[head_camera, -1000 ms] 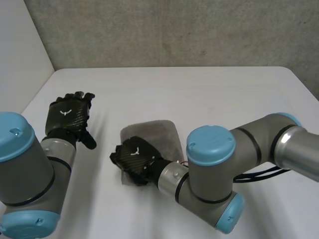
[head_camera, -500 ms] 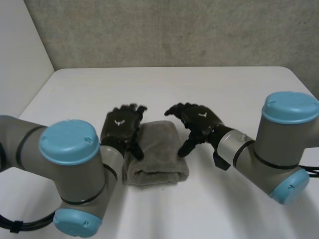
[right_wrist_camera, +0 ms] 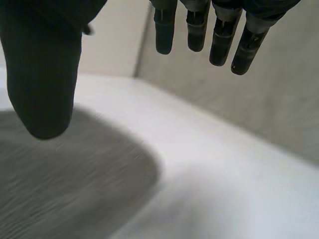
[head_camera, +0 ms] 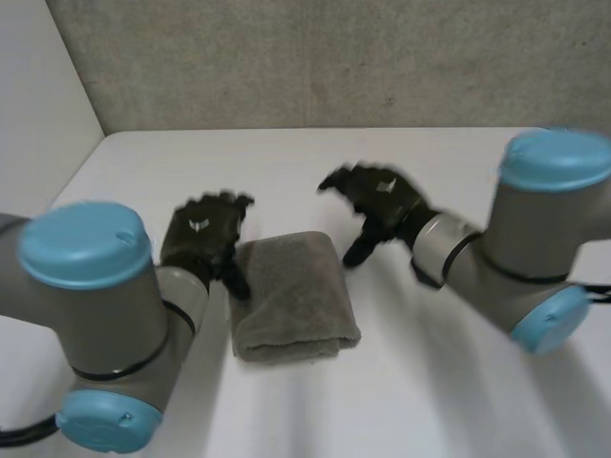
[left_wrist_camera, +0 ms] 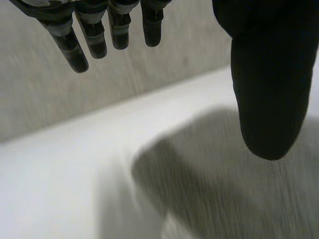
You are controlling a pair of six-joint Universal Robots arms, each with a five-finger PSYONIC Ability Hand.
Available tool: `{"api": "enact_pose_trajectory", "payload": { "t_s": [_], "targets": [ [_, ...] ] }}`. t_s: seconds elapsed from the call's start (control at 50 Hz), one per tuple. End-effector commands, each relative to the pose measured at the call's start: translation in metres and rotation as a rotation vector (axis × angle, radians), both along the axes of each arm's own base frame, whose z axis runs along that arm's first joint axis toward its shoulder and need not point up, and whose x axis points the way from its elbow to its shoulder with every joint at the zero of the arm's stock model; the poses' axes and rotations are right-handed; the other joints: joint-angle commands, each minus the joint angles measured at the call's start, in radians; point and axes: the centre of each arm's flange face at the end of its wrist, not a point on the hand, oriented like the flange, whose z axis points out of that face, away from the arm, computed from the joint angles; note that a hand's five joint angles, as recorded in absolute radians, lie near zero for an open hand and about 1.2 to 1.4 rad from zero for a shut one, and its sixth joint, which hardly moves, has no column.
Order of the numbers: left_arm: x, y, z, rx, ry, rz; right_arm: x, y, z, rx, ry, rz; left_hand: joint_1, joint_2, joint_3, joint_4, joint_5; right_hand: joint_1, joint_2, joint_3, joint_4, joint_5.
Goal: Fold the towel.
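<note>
A grey towel (head_camera: 291,296) lies folded into a small thick rectangle in the middle of the white table (head_camera: 449,382). My left hand (head_camera: 200,236) hovers open just beside the towel's left edge, its thumb near the cloth. My right hand (head_camera: 377,200) is open above the table past the towel's far right corner, clear of the cloth. In the left wrist view the fingers (left_wrist_camera: 94,35) hang straight and the towel (left_wrist_camera: 224,184) lies under the thumb. Straight fingers (right_wrist_camera: 219,35) also show in the right wrist view, above the towel (right_wrist_camera: 65,184).
A grey wall (head_camera: 334,57) runs behind the table's far edge. A white side panel (head_camera: 38,105) stands at the far left. Bare table surrounds the towel on all sides.
My right hand let go of the towel's near edge and swung up and out to the right. My left hand came in beside the towel, then drew back a little to the left.
</note>
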Motion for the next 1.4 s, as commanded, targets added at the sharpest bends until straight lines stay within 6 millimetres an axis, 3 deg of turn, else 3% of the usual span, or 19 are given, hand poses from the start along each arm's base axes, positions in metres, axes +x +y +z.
{"api": "enact_pose_trajectory", "payload": {
  "t_s": [0.02,0.04,0.06,0.1,0.2,0.3,0.9,1.4],
  "targets": [
    [0.019,-0.001,0.099,-0.200,0.135,0.045,-0.054,-0.026,0.093,-0.241,-0.103,-0.281,0.011,0.024,0.038,0.040,-0.013,-0.074,-0.076,-0.042,-0.062,-0.072],
    [0.029,-0.005,0.116,-0.221,0.145,0.076,-0.064,-0.026,0.110,-0.279,-0.122,-0.330,0.017,0.030,0.044,0.046,-0.007,-0.074,-0.076,-0.042,-0.062,-0.072],
    [0.029,-0.005,0.116,-0.221,0.145,0.076,-0.065,-0.026,0.110,-0.280,-0.122,-0.330,0.017,0.030,0.044,0.046,-0.007,-0.074,-0.076,-0.042,-0.062,-0.072],
    [0.051,-0.008,0.145,-0.240,0.147,0.138,-0.087,-0.024,0.141,-0.348,-0.143,-0.421,0.014,0.027,0.041,0.043,-0.010,-0.074,-0.076,-0.042,-0.062,-0.072],
    [0.070,-0.006,0.170,-0.241,0.140,0.179,-0.107,-0.016,0.158,-0.329,-0.122,-0.480,0.011,0.024,0.038,0.040,-0.013,-0.074,-0.076,-0.042,-0.062,-0.072],
    [0.073,-0.003,0.179,-0.246,0.142,0.166,-0.112,-0.014,0.158,-0.289,-0.095,-0.493,0.008,0.021,0.035,0.037,-0.016,-0.074,-0.076,-0.042,-0.062,-0.072],
    [0.064,0.002,0.170,-0.219,0.127,0.079,-0.107,-0.009,0.144,-0.283,-0.022,-0.461,-0.004,0.010,0.023,0.025,-0.028,-0.074,-0.076,-0.042,-0.062,-0.072],
    [0.064,0.011,0.172,-0.248,0.088,0.063,-0.101,0.005,0.149,-0.315,0.004,-0.434,-0.004,0.010,0.023,0.025,-0.028,-0.074,-0.076,-0.042,-0.062,-0.072]
  ]
}}
